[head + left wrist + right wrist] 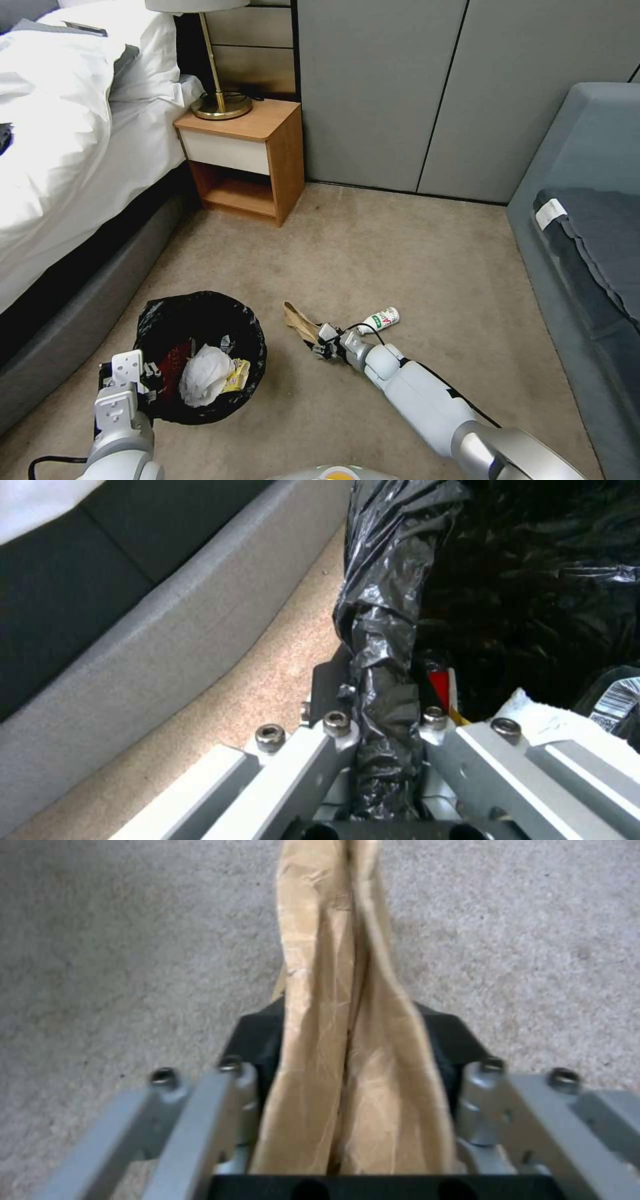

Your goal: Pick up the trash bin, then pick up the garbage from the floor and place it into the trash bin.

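looking from the head view, the trash bin is held at its 9 o'clock rim by the left end effector, keeping it ready beside the brown paper bag. by the left wrist view, the liner is pinched. by the right wrist view, the right end effector is closing on the bag, low over the carpet. a bottle is left at the bag's 3 o'clock.
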